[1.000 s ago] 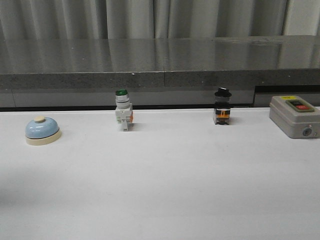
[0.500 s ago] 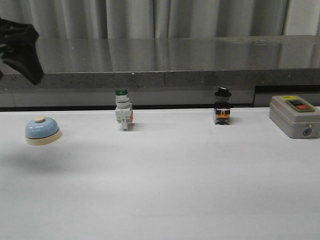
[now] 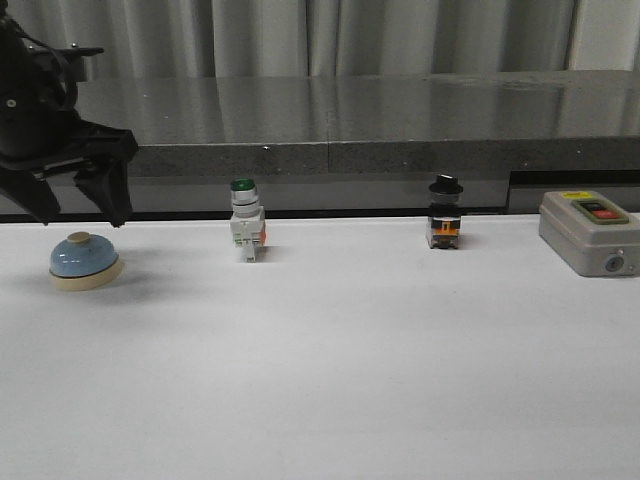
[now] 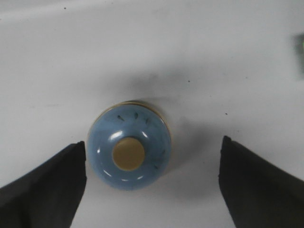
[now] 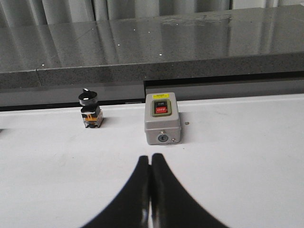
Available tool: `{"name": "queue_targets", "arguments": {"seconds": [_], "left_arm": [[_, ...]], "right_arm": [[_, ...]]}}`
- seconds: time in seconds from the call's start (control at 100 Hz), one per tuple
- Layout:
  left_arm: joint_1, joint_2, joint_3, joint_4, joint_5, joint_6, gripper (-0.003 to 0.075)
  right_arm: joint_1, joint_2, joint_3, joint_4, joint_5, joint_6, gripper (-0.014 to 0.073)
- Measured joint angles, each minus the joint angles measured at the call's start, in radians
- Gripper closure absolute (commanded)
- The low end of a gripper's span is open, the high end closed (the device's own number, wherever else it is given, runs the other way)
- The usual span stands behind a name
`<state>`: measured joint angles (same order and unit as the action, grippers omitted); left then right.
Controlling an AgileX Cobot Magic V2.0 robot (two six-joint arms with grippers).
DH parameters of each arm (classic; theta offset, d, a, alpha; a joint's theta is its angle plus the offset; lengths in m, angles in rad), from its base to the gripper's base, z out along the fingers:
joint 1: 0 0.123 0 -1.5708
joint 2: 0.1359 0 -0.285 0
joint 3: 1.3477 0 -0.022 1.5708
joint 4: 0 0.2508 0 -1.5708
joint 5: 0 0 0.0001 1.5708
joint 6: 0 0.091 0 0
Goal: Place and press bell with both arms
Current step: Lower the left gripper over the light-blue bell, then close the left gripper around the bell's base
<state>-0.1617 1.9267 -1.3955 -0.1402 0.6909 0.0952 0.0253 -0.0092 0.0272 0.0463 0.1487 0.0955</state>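
Now left gripper (image 3: 78, 205) arrived — above bell (image 3: 86, 260), spread

Left claw (image 3: 78, 205) spread; right claw (image 5: 150, 164) closed.

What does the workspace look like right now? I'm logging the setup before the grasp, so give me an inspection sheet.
Surface: white table, no marks seen.
Job's things: bell upright at the table's left, untouched.
Clutter: green-capped switch, black-knobbed switch, grey box with red button, in a row along the back edge.
Hands: left hand open above the bell, fingers either side of it; right hand shut, empty, facing the grey box.
Cables: some on the left arm.
Surroundings: dark stone ledge, grey curtain.
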Motion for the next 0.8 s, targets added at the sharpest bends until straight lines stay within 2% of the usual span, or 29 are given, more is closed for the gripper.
{"name": "queue_targets", "arguments": {"seconds": [0.44, 0.8], "left_arm": [[0.014, 0.103, -0.037, 0.014, 0.005, -0.027, 0.0172], [0.025, 0.112, -0.037, 0.015, 0.005, -0.029, 0.0176]], "right_arm": [[0.0, 0.0, 0.0, 0.0, 0.0, 0.0, 0.0663], [0.0, 0.0, 0.0, 0.0, 0.0, 0.0, 0.0663]]}}
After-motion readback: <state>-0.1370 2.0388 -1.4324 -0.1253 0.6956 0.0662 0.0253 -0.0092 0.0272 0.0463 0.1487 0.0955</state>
